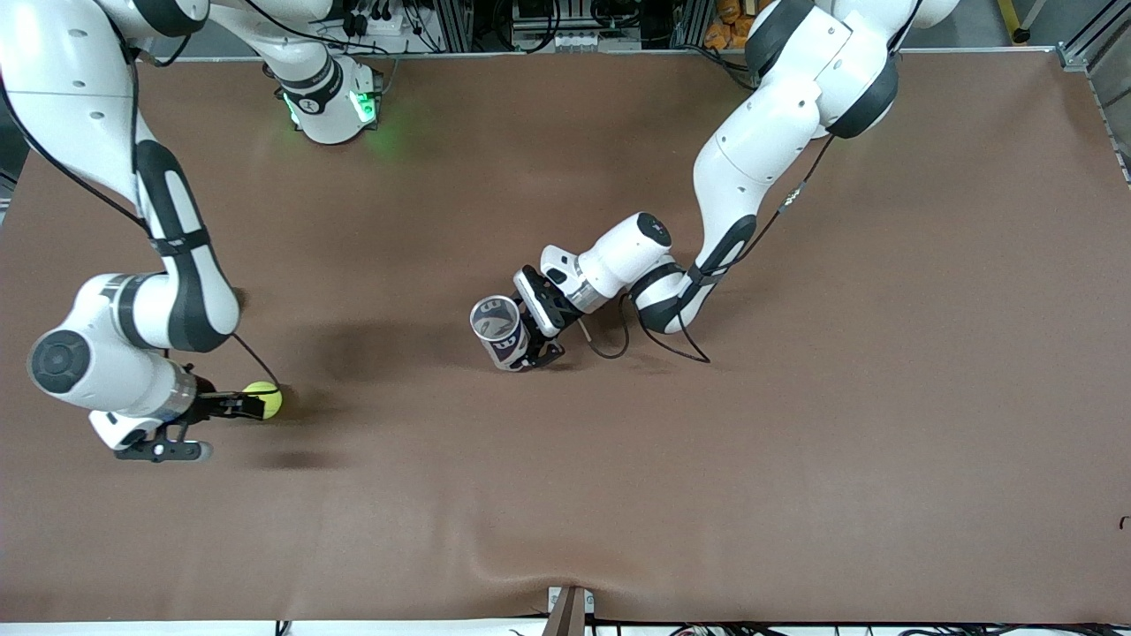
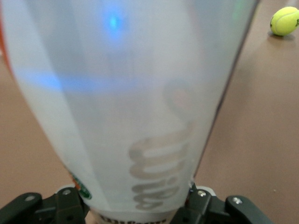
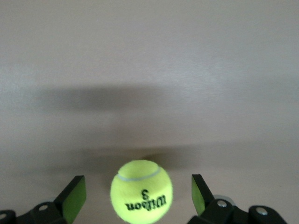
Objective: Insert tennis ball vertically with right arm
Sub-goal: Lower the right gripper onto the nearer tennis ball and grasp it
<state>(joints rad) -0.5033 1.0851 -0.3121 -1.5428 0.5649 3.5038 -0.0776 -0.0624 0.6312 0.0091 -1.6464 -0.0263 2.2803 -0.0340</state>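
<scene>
Evidently little of the task was done. The tennis ball [image 1: 262, 399] still lay on the brown tabletop [image 1: 795, 442], toward the right arm's end from the tennis ball can [image 1: 497, 331] and well apart from it. The right gripper [image 3: 138, 196] was above the ball, its fingers [image 3: 74, 198] spread to either side and apparently not yet touching it. The left gripper [image 1: 536, 343] had its fingers pressed onto the can's base, holding the can with its open mouth up. Left to do, by my judgement: closing on the ball, lifting it, carrying it over the can and lowering it in.
</scene>
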